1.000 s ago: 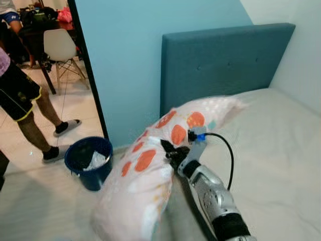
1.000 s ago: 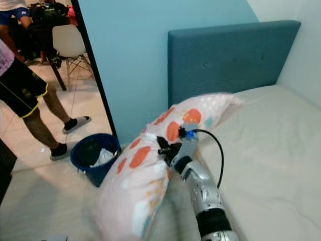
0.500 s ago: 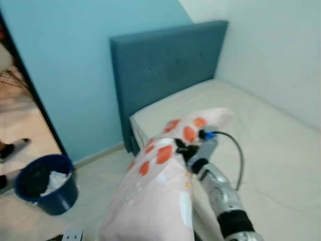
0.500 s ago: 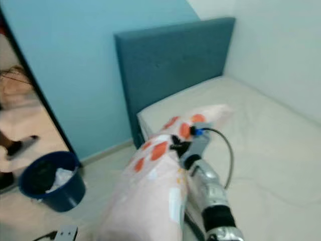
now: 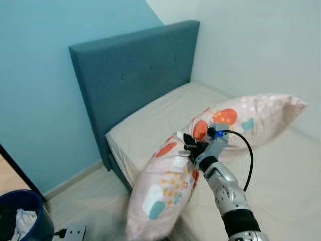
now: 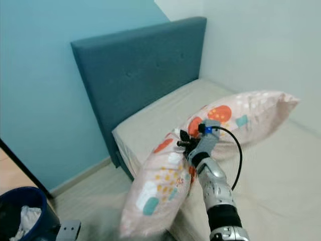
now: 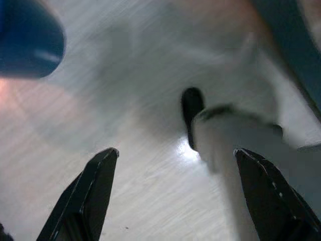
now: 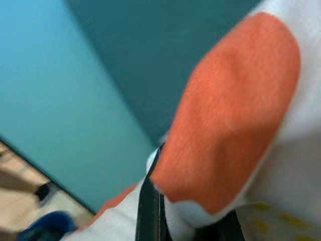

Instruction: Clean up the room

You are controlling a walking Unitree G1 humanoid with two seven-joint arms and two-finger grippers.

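Pillow [image 5: 200, 160] in the air, and the right gripper [image 5: 189, 147] is pinching it near the middle, over the near corner of the bed [image 5: 281, 170] below the teal headboard [image 5: 135, 75]. From the head camera, one end of the pillow is sagging off the mattress edge toward the floor, while the other end is reaching out across the sheet. To do this well, the arm should be carrying the drooping end fully over the mattress before letting go, up by the headboard. Right wrist camera: black fingers [image 8: 150, 211] are clamping a fold of fabric, an orange blotch bulging right against them. Left wrist camera: the left gripper [image 7: 175, 196] is hanging low over the floor, fingers spread wide, with a blue bin [image 7: 27, 42] blurred beyond.
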